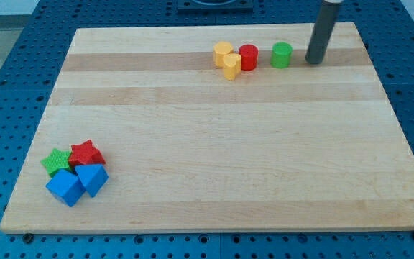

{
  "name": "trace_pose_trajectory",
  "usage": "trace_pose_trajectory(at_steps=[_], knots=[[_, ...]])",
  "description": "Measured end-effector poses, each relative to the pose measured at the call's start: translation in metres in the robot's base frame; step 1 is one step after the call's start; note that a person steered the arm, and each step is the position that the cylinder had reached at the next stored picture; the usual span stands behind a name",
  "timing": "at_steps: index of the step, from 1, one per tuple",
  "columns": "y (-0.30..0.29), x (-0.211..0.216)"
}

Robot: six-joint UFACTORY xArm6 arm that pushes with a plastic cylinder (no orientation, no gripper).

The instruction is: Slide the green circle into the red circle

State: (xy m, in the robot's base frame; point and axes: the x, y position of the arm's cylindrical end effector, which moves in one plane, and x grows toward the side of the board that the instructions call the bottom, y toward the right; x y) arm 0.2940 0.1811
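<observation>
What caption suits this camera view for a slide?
My tip stands right of the green circle, with the red circle further left.

Single camera, elevated, looking obliquely down across the whole counter (214, 144) from its near edge, at moderate distance

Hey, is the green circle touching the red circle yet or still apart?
Apart. A strip of bare board shows between the green circle and the red circle. My tip sits just to green's right.
</observation>
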Motion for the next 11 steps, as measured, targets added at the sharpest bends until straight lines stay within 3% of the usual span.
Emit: trace_pose_trajectory(at_steps=[3,9,11], knots=[[-0.010,-0.001],[-0.083,-0.001],[-0.053,-0.002]])
